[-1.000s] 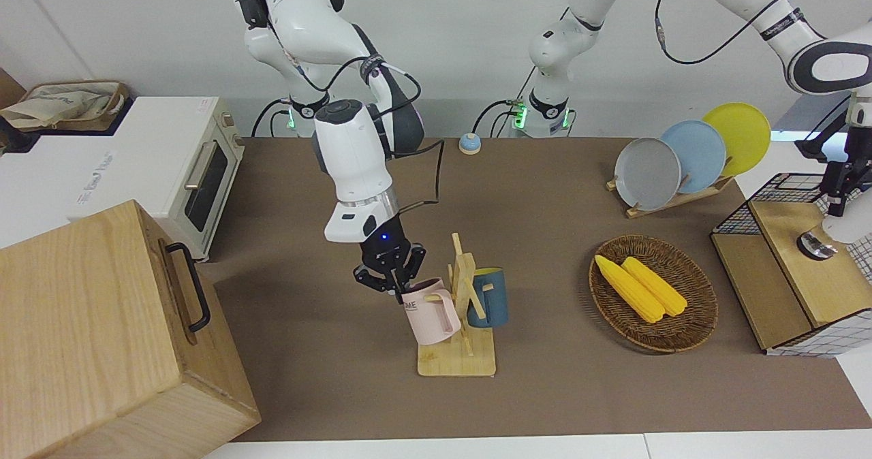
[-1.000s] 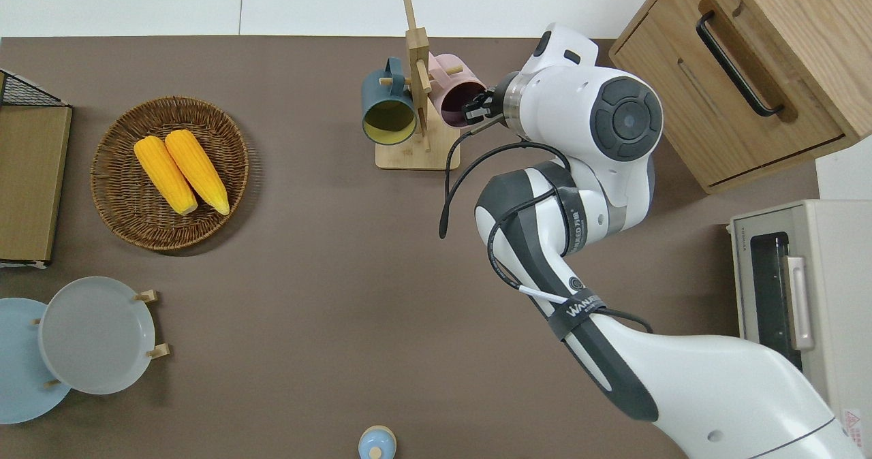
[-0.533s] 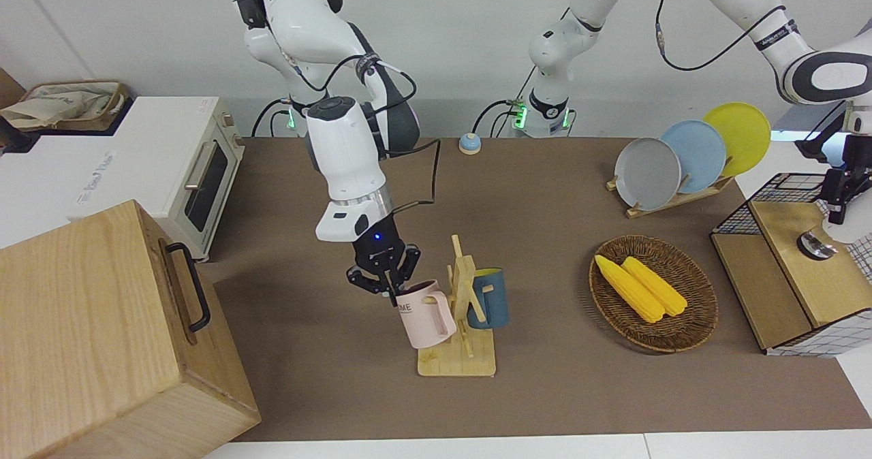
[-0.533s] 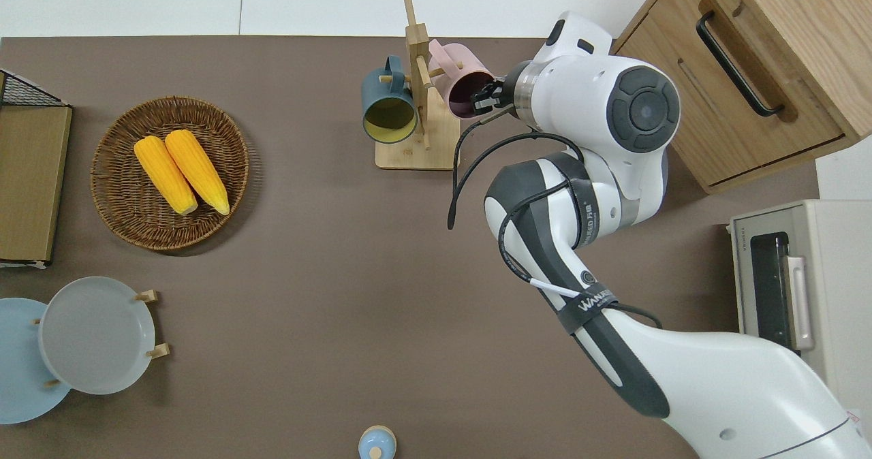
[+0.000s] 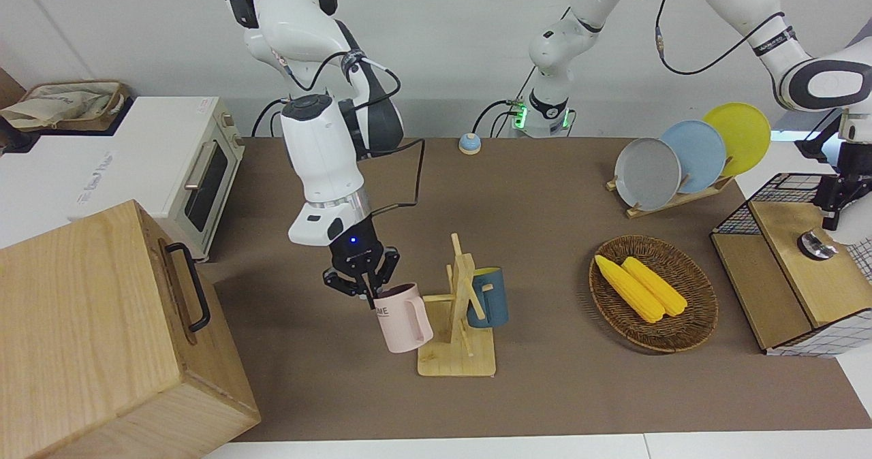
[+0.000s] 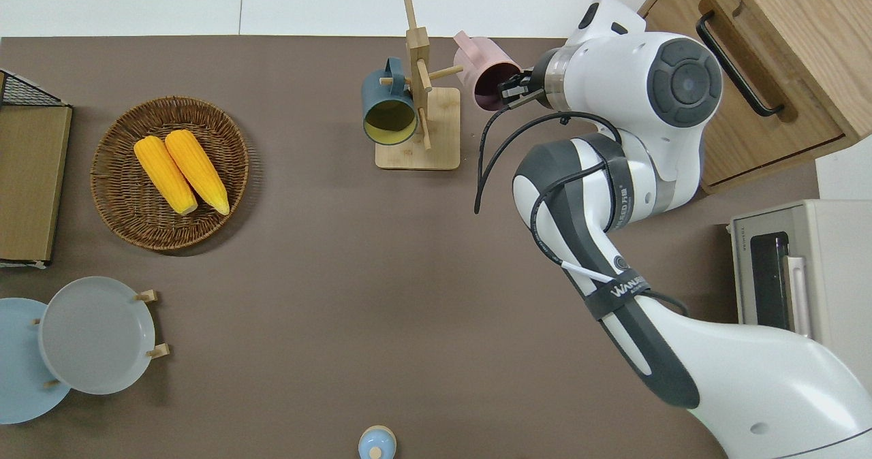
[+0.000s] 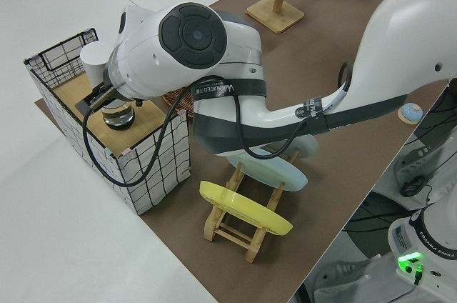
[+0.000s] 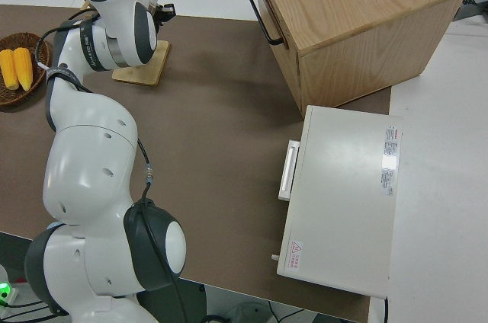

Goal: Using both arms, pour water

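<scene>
One hand, the right hand (image 5: 368, 294), is pinching the pink mug's (image 5: 403, 317) rim beside the wooden mug rack (image 5: 460, 309); the left arm is parked, its grip unreadable.

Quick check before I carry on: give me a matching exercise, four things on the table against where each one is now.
1 pink mug
2 blue mug
3 corn cobs
4 grey plate

a in the wicker basket
b hanging on the wooden rack
c standing in the plate stand
d held by the right gripper, clear of the rack

Pairs: 1-d, 2-b, 3-a, 4-c
</scene>
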Available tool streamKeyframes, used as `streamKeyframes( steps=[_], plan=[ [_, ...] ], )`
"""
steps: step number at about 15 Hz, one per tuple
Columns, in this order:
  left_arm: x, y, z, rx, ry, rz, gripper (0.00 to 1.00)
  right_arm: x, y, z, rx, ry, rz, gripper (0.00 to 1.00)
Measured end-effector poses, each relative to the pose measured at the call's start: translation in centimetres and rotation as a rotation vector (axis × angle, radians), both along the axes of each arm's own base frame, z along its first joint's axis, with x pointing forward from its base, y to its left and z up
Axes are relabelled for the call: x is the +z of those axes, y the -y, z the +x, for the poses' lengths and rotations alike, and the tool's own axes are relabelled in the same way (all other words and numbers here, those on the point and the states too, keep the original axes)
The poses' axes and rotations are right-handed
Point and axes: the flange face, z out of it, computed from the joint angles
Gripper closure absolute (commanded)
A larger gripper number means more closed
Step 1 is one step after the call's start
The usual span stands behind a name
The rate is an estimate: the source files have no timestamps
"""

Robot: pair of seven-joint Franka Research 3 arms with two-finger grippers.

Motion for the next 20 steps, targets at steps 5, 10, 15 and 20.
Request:
streamKeyframes(
  steps=[5, 10, 15, 20],
  plan=[
    [-0.5, 0.1, 0.2, -0.016, -0.004, 0.008, 0.72, 0.4, 2.3, 0.4, 0.0, -0.025, -0.02, 1.0],
    [-0.4, 0.0, 0.2, -0.016, -0.002, 0.012, 1.0, 2.0, 4.1, 0.1, -0.001, -0.039, -0.031, 1.0],
    [-0.4, 0.0, 0.2, -0.016, -0.002, 0.011, 1.0, 2.6, 5.7, 0.0, -0.011, -0.087, -0.043, 1.0],
    [0.1, 0.1, 0.4, -0.006, 0.008, 0.006, 1.0, 3.3, 7.3, -1.4, -0.013, -0.206, -0.085, 1.0]
  ],
)
